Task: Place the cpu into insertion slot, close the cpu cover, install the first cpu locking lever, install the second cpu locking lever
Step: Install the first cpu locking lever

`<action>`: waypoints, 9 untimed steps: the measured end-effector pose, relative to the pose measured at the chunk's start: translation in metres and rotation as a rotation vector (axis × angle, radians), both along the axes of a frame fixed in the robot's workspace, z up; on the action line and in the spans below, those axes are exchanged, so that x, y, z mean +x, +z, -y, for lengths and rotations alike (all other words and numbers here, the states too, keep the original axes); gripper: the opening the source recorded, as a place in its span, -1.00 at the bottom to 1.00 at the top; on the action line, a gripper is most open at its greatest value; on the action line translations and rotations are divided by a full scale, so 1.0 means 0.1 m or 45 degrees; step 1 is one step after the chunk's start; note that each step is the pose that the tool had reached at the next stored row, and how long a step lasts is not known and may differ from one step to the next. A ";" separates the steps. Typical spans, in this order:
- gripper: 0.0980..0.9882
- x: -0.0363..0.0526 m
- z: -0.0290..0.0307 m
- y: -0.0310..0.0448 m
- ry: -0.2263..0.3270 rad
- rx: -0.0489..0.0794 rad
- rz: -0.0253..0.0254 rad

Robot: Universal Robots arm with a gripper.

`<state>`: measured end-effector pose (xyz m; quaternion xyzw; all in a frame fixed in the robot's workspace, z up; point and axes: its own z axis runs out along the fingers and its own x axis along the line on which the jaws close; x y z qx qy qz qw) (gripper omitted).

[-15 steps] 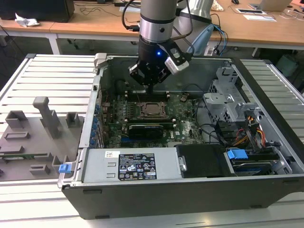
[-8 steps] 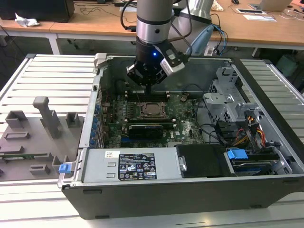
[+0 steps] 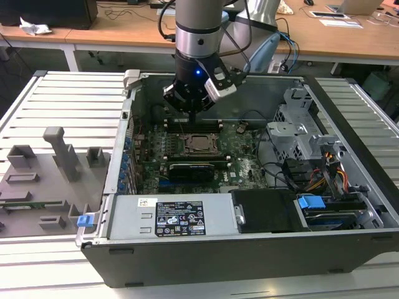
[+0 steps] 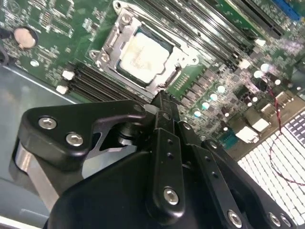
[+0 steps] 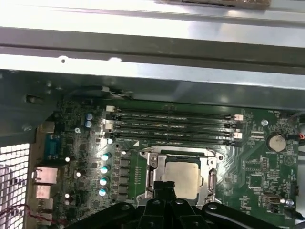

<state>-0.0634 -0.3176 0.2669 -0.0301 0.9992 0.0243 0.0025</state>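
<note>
CPU [image 4: 143, 56] sat in its socket on the green motherboard [image 3: 244, 161], its pale metal top facing up, also seen in the first wrist view [image 5: 184, 178]; the CPU cover [image 4: 108, 45] lay flat around it as a thin metal frame, the chip showing through its opening; the board lay inside an open computer case [image 3: 218, 255] resting on a slatted metal surface [image 3: 68, 99]; the claw [image 4: 162, 98] hung over the board with its fingers drawn together and nothing between them; in the second wrist view its tip stood just beside one edge of the socket, near a corner, though I could not tell whether it touched the frame; in the exterior view the claw [image 3: 192, 117] hovered just beyond the socket, above the row of dark memory slots [image 5: 174, 126].
</note>
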 end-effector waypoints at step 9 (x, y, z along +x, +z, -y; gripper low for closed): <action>-0.98 -0.264 0.000 -0.008 0.000 0.002 0.0113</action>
